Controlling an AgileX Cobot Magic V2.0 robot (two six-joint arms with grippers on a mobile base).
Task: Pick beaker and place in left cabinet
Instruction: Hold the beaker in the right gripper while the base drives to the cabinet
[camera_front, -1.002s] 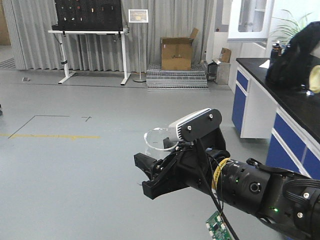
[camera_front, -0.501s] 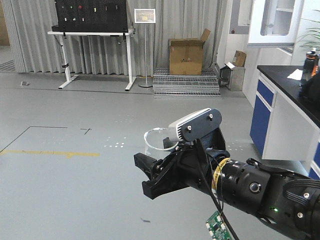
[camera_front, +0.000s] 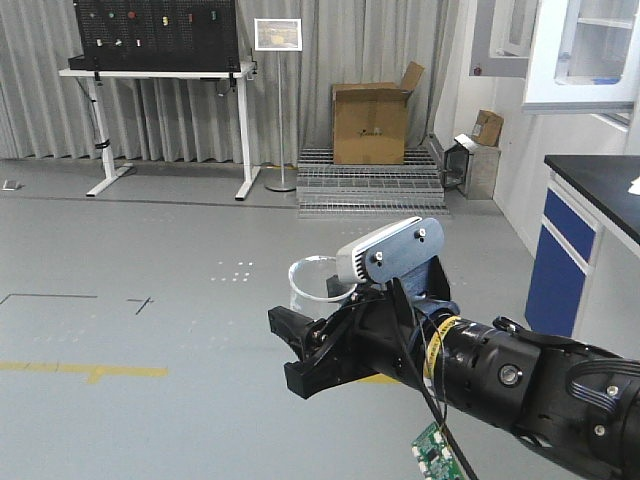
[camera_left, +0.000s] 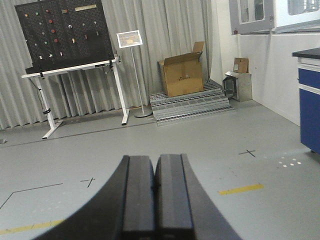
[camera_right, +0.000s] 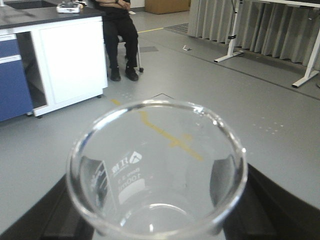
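The beaker (camera_right: 157, 170) is clear glass with white graduation marks and fills the right wrist view. My right gripper (camera_right: 157, 202) is shut on it, one dark finger on each side of the glass. In the front view the beaker's rim (camera_front: 313, 277) shows above the right gripper (camera_front: 292, 352), held out over the grey floor. My left gripper (camera_left: 155, 159) is shut, its pads together with nothing between them. The left cabinet is on the wall at upper right.
A cardboard box (camera_front: 372, 122) sits on a metal grate platform (camera_front: 370, 190) at the back. A pegboard table (camera_front: 155, 70) and a sign stand (camera_front: 277, 35) stand back left. A blue-fronted counter (camera_front: 585, 240) is at right. A seated person (camera_right: 117, 30) is by a white counter (camera_right: 70, 60).
The room has shifted in the front view: the right-hand counter slid toward the frame edge and the back wall looks nearer. The right arm and beaker hold the same pose.
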